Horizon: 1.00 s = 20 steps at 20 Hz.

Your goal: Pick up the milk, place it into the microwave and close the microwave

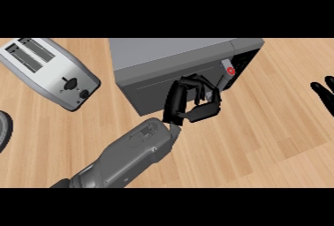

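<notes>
The grey microwave [173, 55] stands at the top middle, its dark front face turned toward me and a red cap [230, 70] on its door handle beside the panel at the right. Its door looks closed. My left hand [192, 101] is against that front face, just left of the panel, with its fingers curled and nothing visible inside them. My right hand [325, 93] rests open at the right edge, fingers up, well away from the microwave. No milk shows anywhere in the head view.
A silver two-slot toaster [49, 70] lies at the upper left, close to the microwave's left side. A dark round object [3, 130] pokes in at the left edge. Bare wooden counter [261, 141] spreads to the lower right.
</notes>
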Each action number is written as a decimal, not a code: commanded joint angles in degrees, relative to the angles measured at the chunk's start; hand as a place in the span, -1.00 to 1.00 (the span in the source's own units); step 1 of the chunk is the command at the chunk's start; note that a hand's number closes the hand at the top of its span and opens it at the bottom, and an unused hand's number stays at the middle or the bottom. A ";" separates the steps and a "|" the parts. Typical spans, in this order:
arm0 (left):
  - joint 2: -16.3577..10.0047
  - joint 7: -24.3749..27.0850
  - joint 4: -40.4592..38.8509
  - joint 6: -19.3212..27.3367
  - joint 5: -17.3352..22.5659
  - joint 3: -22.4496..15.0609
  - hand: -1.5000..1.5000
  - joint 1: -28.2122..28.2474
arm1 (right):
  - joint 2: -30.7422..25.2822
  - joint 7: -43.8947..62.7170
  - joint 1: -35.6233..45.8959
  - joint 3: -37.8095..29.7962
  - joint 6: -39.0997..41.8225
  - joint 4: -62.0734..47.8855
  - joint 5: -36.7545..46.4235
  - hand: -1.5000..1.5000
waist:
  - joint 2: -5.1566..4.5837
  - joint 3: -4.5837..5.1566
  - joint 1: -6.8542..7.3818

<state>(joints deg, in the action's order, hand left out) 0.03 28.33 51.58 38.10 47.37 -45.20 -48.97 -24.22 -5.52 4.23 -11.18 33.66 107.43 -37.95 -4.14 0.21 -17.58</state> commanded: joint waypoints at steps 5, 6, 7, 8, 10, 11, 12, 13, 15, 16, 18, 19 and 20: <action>-0.03 2.20 -5.33 -1.32 2.77 3.43 1.00 -4.98 | -1.35 1.83 1.62 -1.16 -1.38 -0.29 -2.64 -1.00 | -1.00 0.04 -0.25; -0.03 2.79 -5.94 -1.25 2.73 3.16 1.00 -4.42 | -1.43 1.79 1.35 -0.97 -0.86 0.11 -2.94 -1.00 | -1.09 0.00 -0.60; -0.03 3.52 -5.77 -1.39 3.22 3.39 1.00 -4.23 | -1.87 2.29 1.88 -1.29 -1.34 0.11 -3.34 -1.00 | -1.00 0.10 -0.16; -0.03 3.37 -5.84 -1.28 3.52 3.43 1.00 -4.94 | -1.87 2.16 2.17 -1.54 -1.47 0.15 -3.59 -1.00 | -1.02 0.04 -0.47; -0.03 4.19 -6.62 -1.68 3.72 3.02 1.00 -4.91 | -2.69 3.09 2.21 -1.66 -1.51 0.05 -4.13 -1.00 | -0.81 0.03 0.10; -0.03 4.49 -6.28 -1.89 4.24 2.74 1.00 -4.44 | -2.84 3.06 2.72 -1.99 -1.71 0.14 -4.52 -1.00 | -1.22 0.08 -0.59; -0.03 4.24 -6.19 -1.81 5.01 3.16 1.00 -4.95 | -2.70 3.02 2.56 -1.94 -1.70 0.42 -4.75 -1.00 | -0.97 0.03 -0.86; -0.03 4.80 -6.58 -1.76 4.87 2.46 1.00 -4.71 | -3.03 3.38 2.36 -2.08 -1.60 -0.05 -5.15 -1.00 | -1.02 -0.05 -0.90; -0.03 5.10 -6.88 -1.60 5.44 2.83 1.00 -5.21 | -3.80 4.02 3.08 -2.46 -2.09 0.23 -5.36 -1.00 | -0.92 0.02 -0.58; -0.03 5.63 -6.79 -1.85 5.62 2.47 1.00 -4.99 | -3.94 4.28 2.68 -1.97 -1.37 -0.10 -5.62 -1.00 | -1.23 -0.04 -0.82; -0.03 6.79 -7.34 -1.35 5.64 2.15 1.00 -4.50 | -4.50 4.26 2.95 -2.98 -1.47 -0.08 -6.59 -1.00 | -1.08 -0.08 -1.14; -0.03 6.70 -7.38 -1.74 6.24 2.93 1.00 -4.82 | -4.47 4.38 3.17 -3.24 -1.97 -0.09 -6.92 -1.00 | -1.14 -0.03 -0.82; -0.03 6.83 -7.23 -1.73 6.58 2.49 1.00 -5.03 | -4.75 4.82 3.05 -2.67 -1.55 0.26 -6.94 -1.00 | -0.98 -0.03 -0.99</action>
<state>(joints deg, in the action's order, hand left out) 0.04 35.87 50.01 37.38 52.45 -46.39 -49.51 -28.22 -1.49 7.08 -13.72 32.08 107.52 -43.96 -4.45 0.07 -18.11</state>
